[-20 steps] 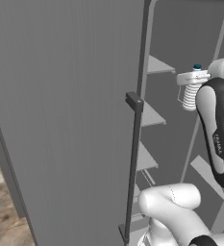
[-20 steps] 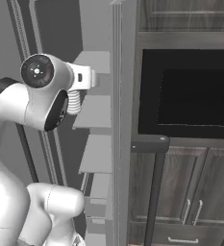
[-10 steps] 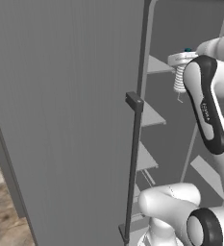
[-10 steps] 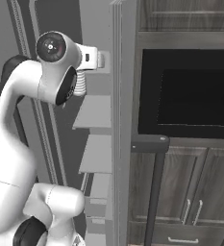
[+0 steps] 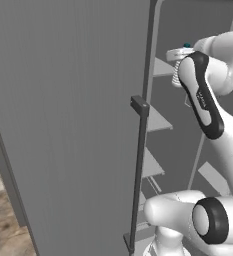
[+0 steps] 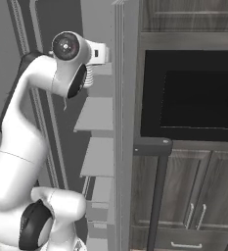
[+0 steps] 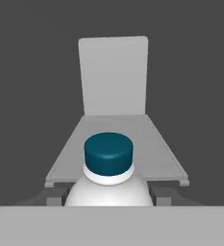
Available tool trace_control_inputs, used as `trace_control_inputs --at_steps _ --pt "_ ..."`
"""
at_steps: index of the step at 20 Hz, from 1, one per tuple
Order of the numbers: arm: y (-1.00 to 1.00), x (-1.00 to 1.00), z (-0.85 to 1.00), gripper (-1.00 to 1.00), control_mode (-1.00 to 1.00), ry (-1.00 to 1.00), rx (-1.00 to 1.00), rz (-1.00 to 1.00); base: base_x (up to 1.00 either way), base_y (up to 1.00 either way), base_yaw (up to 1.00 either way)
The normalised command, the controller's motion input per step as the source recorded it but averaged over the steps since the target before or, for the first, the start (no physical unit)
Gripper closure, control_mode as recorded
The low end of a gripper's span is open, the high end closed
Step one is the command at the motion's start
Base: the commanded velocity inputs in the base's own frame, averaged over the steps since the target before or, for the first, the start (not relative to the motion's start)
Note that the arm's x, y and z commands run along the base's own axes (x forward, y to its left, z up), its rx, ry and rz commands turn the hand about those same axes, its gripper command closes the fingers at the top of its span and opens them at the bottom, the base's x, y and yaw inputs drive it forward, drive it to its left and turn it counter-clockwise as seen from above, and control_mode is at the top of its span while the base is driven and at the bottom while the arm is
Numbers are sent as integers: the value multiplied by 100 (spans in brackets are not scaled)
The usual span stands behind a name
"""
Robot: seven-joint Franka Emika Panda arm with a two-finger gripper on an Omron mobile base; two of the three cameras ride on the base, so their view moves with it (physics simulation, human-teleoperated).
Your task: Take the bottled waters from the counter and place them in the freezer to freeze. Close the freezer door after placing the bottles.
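Arm raised higher than one second ago, gripper (image 7: pixel 108 192) carrying the bottled water (image 7: pixel 108 166) up and deeper into the freezer (image 5: pixel 208 125), now level with an upper shelf (image 7: pixel 116 149)

In the hand view the bottle (image 7: pixel 108 178) is cut off low in the frame, so its label and the jaws' grip on it are hidden. In the left base view the arm covers most of the bottle (image 5: pixel 177 74) at upper right. The freezer door (image 5: pixel 63 125) runs off the top and bottom edges.
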Motion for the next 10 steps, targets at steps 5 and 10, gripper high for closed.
trace_control_inputs --at_steps 5,10 --pt "0 61 2 100 -100 1 0 0 0 0 0" --pt "0 47 19 100 -100 12 0 0 0 0 0"
